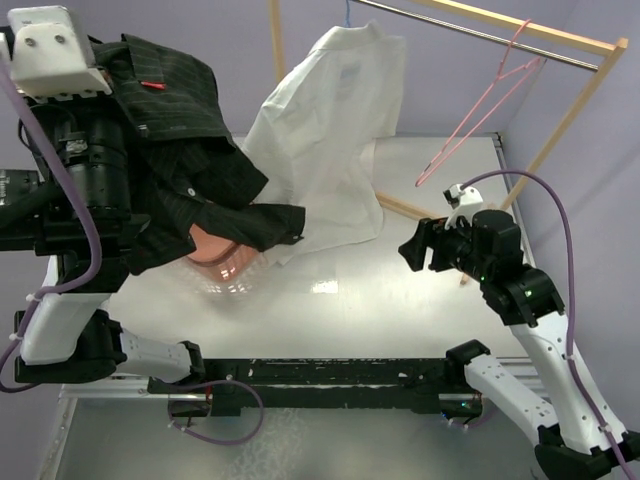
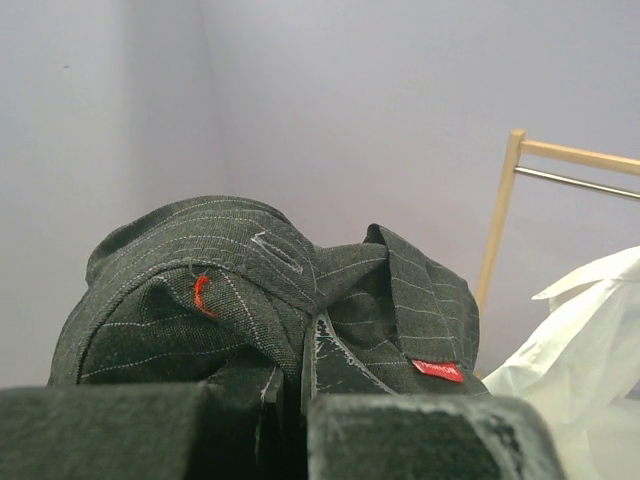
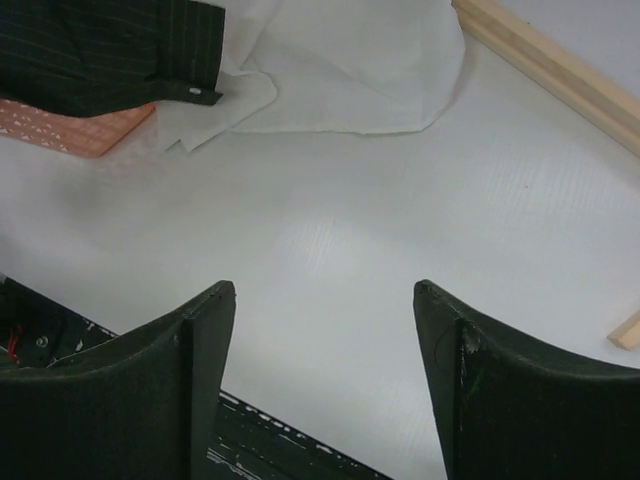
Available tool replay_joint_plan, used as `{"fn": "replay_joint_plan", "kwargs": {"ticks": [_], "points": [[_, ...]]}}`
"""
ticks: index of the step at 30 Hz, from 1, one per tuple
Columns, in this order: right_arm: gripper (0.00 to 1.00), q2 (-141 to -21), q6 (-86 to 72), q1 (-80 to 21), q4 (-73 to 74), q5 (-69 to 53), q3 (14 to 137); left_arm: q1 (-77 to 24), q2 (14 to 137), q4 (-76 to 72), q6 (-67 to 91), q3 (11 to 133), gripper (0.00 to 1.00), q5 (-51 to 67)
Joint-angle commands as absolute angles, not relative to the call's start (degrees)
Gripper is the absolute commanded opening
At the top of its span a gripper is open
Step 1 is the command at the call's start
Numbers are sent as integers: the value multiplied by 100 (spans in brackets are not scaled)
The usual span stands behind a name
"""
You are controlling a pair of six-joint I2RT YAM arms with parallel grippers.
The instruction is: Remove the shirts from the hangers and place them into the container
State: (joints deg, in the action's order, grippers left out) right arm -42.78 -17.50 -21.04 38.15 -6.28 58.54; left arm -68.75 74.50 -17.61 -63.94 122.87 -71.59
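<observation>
The black pinstriped shirt [image 1: 190,150] hangs bunched from my raised left arm at the top left. Its lower end trails down over the salmon-pink container [image 1: 215,262]. In the left wrist view my left gripper [image 2: 300,400] is shut on the black shirt's [image 2: 250,290] collar. The white shirt [image 1: 320,140] still hangs on the blue hanger [image 1: 348,12], and its hem lies on the table beside the container. The pink hanger [image 1: 480,110] dangles bare from the rail. My right gripper [image 1: 412,248] [image 3: 322,290] is open and holds nothing, well above bare table right of the white shirt [image 3: 340,60].
A wooden rack with a metal rail [image 1: 480,35] stands at the back right, with its slanted leg [image 1: 560,130] near my right arm. Its base bar [image 3: 550,60] lies on the table ahead of the right gripper. A corner of the container [image 3: 80,125] shows under the black sleeve [image 3: 100,45].
</observation>
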Motion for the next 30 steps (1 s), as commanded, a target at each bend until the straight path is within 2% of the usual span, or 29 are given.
{"fn": "replay_joint_plan", "kwargs": {"ticks": [1,5,8,11,17,22,30], "points": [[74,-4300,-1856,-2101,3470,-870,5817,-6515,7789,-327,-5235,12342,0,-6777],[74,-4248,-1795,-2101,3548,-816,5829,-4990,8573,3796,-1794,13469,0,-5324],[74,-4224,-1724,-2101,3671,-755,5889,-3638,8898,4799,-519,13595,0,-4016],[74,-4169,-1673,-2101,3733,-724,5871,-2115,8684,4578,184,12953,0,-2749],[74,-4264,-1630,-2099,3597,-814,5671,-398,8702,4735,1120,12474,0,-1477],[74,-4281,-1636,-2100,3500,-889,5527,129,8406,4380,1517,11270,0,-994],[74,-4270,-1683,-2099,3429,-905,5451,141,7471,3645,1615,8741,0,-116]]}}
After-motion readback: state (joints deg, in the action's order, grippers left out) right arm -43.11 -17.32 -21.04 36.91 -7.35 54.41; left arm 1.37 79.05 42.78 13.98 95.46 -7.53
